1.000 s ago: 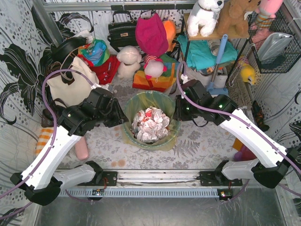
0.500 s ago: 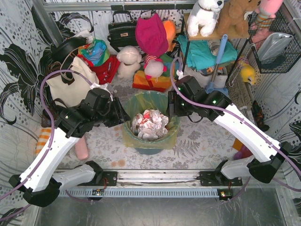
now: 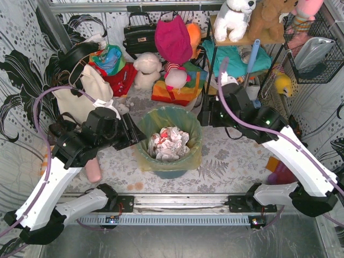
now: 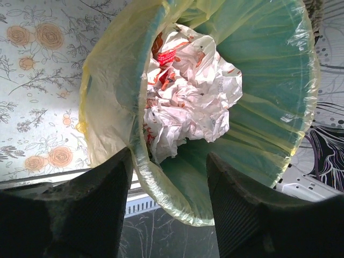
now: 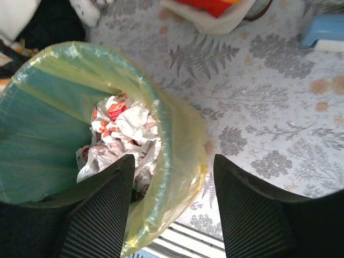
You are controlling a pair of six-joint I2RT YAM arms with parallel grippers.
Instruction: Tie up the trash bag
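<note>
since the earlier frame, we are seeing the right arm drawn back from the rim: the left fingers [image 3: 130,137] are still sitting about where they were on the left side, and the right fingers [image 3: 205,119] are sitting further back at the far right side. the mouth of the trash bag [image 3: 141,157] is lying rounder than before.

the trash bag is lining the teal bin [image 3: 171,173], which is standing on the tabletop [image 3: 231,161] between the two arms. its top is hanging folded over the bin rim, untied. crumpled white paper [image 3: 170,144] is lying inside.

in the left wrist view, the left fingers [image 4: 97,207] are standing released and spread apart, with the bag's [image 4: 107,91] near rim showing in the gap between them. in the right wrist view, the right fingers [image 5: 252,215] are likewise standing released and spread, with the bag's [image 5: 180,142] folded edge showing in the gap. we cannot tell whether either pair is touching the plastic.
</note>
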